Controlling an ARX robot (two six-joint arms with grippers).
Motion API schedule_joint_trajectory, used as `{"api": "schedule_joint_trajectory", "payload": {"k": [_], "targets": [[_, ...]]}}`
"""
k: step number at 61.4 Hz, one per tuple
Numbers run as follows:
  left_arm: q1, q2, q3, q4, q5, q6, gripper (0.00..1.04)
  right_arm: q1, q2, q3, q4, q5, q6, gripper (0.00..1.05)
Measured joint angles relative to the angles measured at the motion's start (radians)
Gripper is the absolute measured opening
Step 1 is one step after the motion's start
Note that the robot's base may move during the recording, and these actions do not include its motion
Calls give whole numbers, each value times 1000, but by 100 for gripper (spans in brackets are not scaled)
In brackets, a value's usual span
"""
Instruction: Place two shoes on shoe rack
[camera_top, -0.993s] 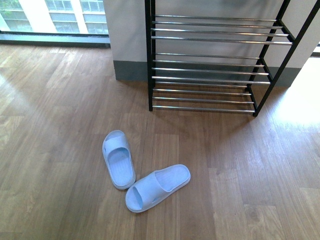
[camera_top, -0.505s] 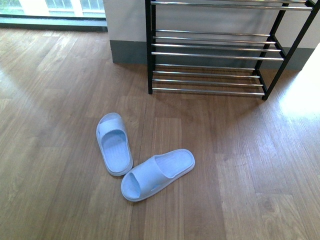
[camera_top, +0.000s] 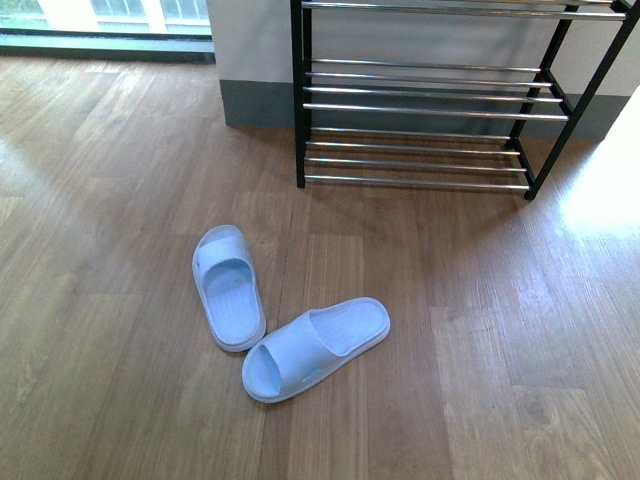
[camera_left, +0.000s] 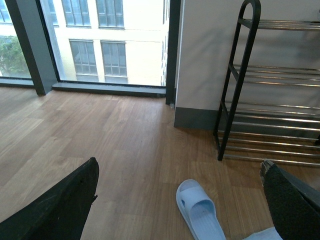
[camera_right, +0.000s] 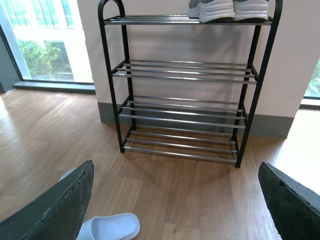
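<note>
Two shoes (camera_right: 232, 9) sit atop the rack (camera_right: 185, 70), top right of frame. Blue slippers (camera_top: 230, 290) lie lower centre on the wood floor (camera_top: 500, 350), window (camera_left: 100, 40) upper left. Jaws wide apart on left gripper (camera_left: 179, 167) and right gripper (camera_right: 176, 169).

Two slippers (camera_top: 232, 295) obstruct the otherwise open floor (camera_top: 480, 350) before the shoe rack (camera_top: 300, 110).

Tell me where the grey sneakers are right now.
In the right wrist view the grey sneakers sit side by side on the top shelf of the shoe rack, close to one end post.
</note>
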Motion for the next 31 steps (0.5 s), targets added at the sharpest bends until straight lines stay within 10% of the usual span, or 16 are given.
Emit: {"api": "schedule_joint_trajectory", "payload": {"k": [18,31], "targets": [[0,0,0,0,0,0,95,34,90,6,-8,148,49,95],[0,0,0,0,0,0,95,106,689,103,345,100,64,95]]}}
